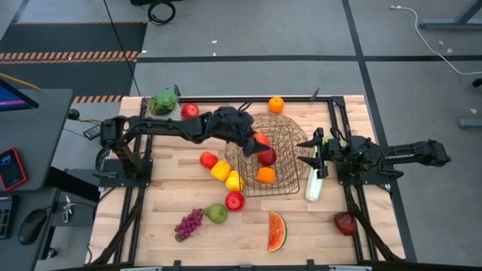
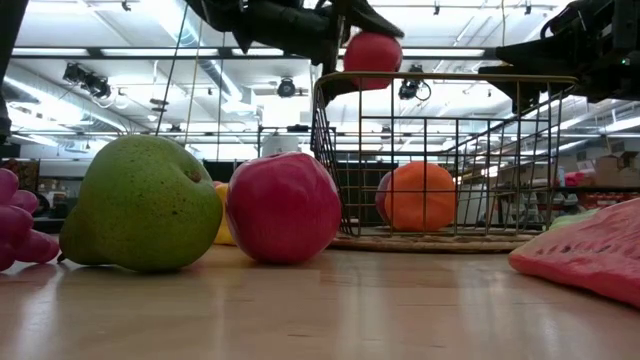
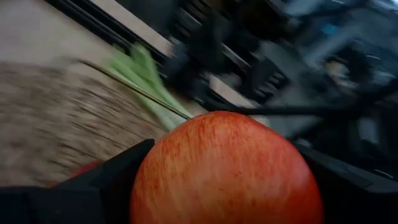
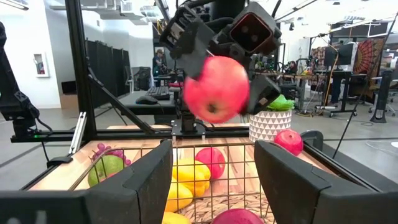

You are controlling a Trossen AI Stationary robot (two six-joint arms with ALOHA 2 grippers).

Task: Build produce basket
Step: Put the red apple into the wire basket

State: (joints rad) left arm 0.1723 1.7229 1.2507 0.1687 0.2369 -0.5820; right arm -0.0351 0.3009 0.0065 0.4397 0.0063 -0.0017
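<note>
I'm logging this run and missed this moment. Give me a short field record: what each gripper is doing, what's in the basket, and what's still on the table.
left gripper: over the basket, shut on a red apple
right gripper: part open, empty, at the basket's right side
in basket: an orange and a dark red apple
celery: on the table, right of the basket
left of basket: yellow pieces, red apples, pear, grapes
watermelon slice: near front edge
second orange: behind the basket
</note>
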